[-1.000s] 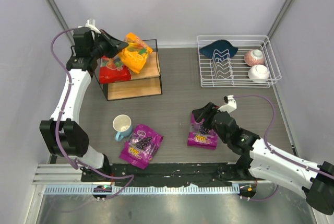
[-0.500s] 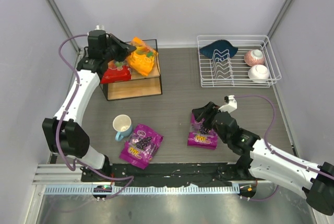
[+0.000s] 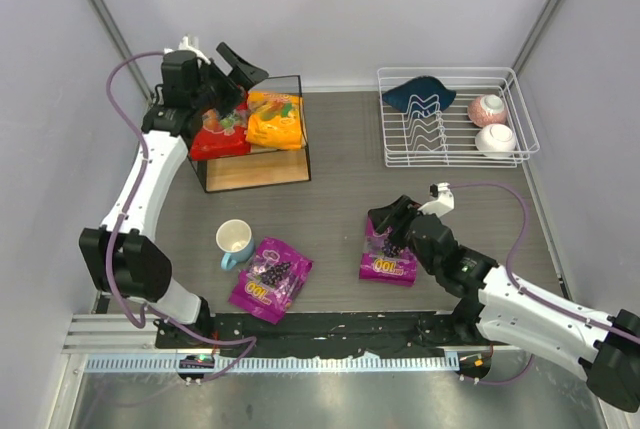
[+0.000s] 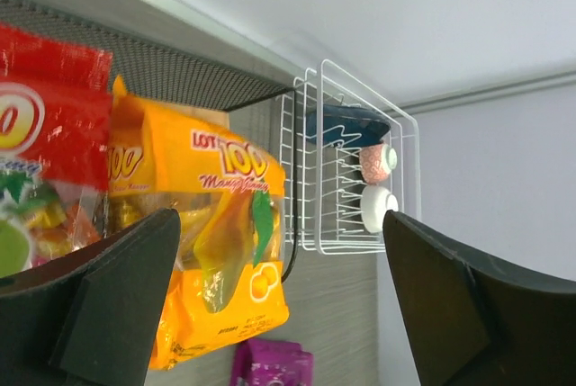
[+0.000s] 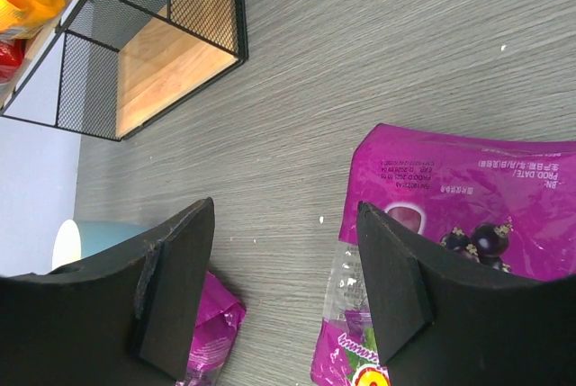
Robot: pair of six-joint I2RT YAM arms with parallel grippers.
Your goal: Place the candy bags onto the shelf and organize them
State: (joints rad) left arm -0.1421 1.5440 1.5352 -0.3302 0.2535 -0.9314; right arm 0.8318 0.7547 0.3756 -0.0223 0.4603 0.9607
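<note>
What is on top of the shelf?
A red bag and an orange bag lie side by side on the top board of the shelf. The lower board's back is hidden.

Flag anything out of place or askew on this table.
Two candy bags are not on the shelf yet. The left purple bag lies askew beside the mug, and the right purple bag lies under the open right gripper. Nothing looks spilled or torn.

You have the shelf (image 3: 255, 167) at the bench's (image 3: 340, 199) far left, with the left-hand bag (image 3: 218, 129) and the right-hand bag (image 3: 275, 121) side by side on its top board. In front of it sits the mug (image 3: 234, 241), with a third bag (image 3: 270, 279) just beside it on the right, toward the near edge. The fourth bag (image 3: 390, 264) lies further right, and the dish rack (image 3: 452, 160) stands at the far right.
</note>
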